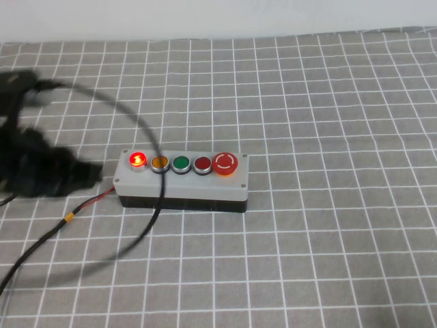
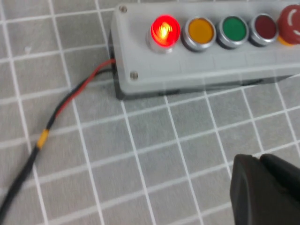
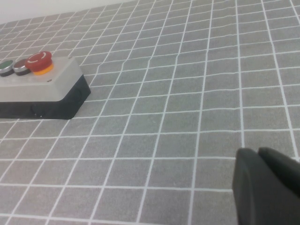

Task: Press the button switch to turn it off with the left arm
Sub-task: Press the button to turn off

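Button switch (image 1: 138,160) glows bright red w/ a silver ring, end of the row on the box (image 1: 181,186), which is pale grey on top, black at the base. Next along: amber button (image 1: 160,162), green button (image 1: 181,163), dark red button (image 1: 203,164), then the big red mushroom button (image 1: 225,162) w/ white arrows and an orange-yellow collar. Cloth (image 1: 328,239) is grey w/ a white grid pattern. Wire (image 2: 70,96) off the box end is red and black w/ a yellow band. Left gripper (image 2: 266,190), near the box's left end, is black; left arm (image 1: 34,167) black w/ a black looping cable (image 1: 140,126). Right gripper (image 3: 267,187), over bare cloth away from the box, is black too.
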